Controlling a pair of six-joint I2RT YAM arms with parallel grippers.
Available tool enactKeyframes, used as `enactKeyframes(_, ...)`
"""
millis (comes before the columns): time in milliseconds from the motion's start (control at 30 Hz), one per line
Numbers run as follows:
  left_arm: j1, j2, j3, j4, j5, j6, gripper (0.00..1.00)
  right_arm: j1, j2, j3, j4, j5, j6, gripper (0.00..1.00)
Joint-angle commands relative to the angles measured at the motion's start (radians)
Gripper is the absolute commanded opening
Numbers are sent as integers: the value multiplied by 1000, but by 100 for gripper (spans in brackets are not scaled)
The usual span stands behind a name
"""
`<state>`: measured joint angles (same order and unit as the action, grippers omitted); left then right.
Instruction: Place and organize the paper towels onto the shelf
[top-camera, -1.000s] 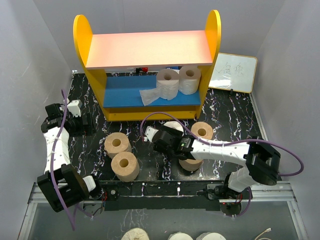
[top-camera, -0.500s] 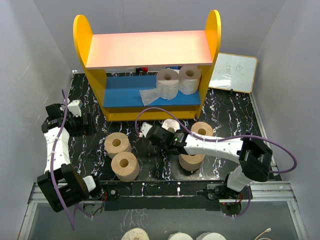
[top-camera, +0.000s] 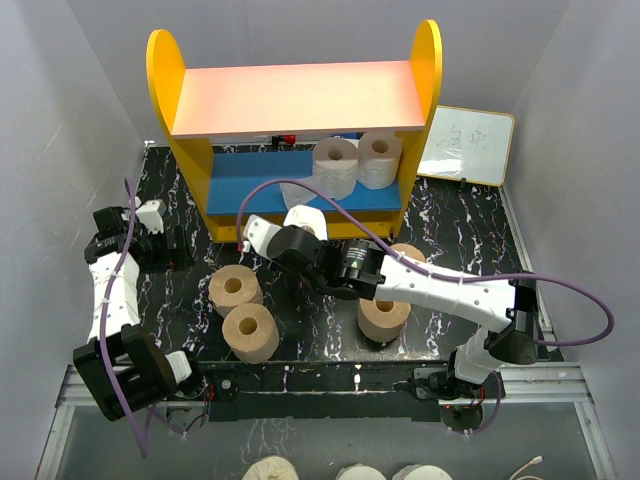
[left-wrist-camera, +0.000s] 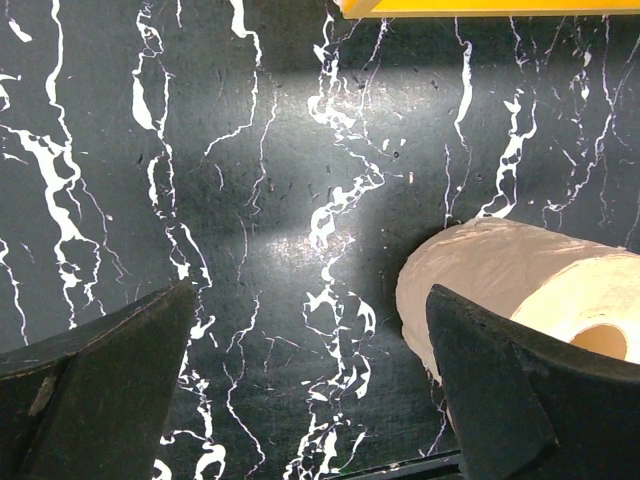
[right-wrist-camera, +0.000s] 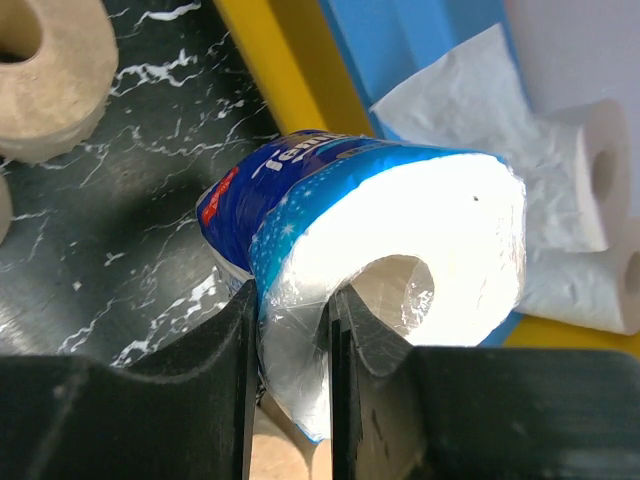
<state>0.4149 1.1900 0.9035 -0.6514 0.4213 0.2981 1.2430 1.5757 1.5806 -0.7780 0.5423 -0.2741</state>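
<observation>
R gripper (right-wrist-camera: 293, 305) was pinching the blue-wrapped roll (right-wrist-camera: 400, 225) by its wall. One finger sat down the core and the other outside on the wrapper, jaws nearly together w/ only paper between. From the top cam I had that roll just near of the shelf (top-camera: 165, 90) front edge, left of centre. It looked lifted off the table (top-camera: 460, 235), not on a board yet.

L gripper (left-wrist-camera: 308, 300) was spread wide, holding nothing, parked far left and well apart from the work. One tan roll sat just beside its right finger.

Progress, my read: approx a third done.
- 2 white rolls (top-camera: 335, 165) stood on the blue lower board (top-camera: 245, 185), right side, touching, w/ a loose sheet (top-camera: 300, 190) trailing left.
- No roll on the pink top board (top-camera: 300, 95).
- 4 tan rolls (top-camera: 250, 332) left on the table: 2 near-left, 2 right of centre, one partly behind the R arm.

Count: 7 rolls (4 tan, 2 plain white, 1 wrapped), 1 shelf, 1 whiteboard (top-camera: 467, 145). Also 3 pale round shapes (top-camera: 270, 468) below the near table edge; couldn't tell what they were.
</observation>
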Motion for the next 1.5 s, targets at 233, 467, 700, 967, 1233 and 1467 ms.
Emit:
enactKeyframes(233, -13, 14, 82, -15, 27, -16, 99, -108, 222, 316, 127, -58, -210, 0)
enactKeyframes(467, -14, 19, 88, -6, 22, -7, 99, -176, 357, 517, 157, -82, -261, 0)
enactKeyframes(700, -14, 17, 79, 14, -31, 34, 99, -245, 408, 563, 216, -113, -277, 0)
enactKeyframes(967, -14, 12, 57, 29, -35, 40, 99, -254, 505, 660, 214, -109, -303, 0)
enactKeyframes(1233, -14, 18, 71, 29, -50, 61, 99, -254, 529, 627, 274, -79, -297, 33)
enactKeyframes(1467, -14, 33, 157, -64, -2, 106, 99, -247, 483, 558, 401, 4, -303, 75)
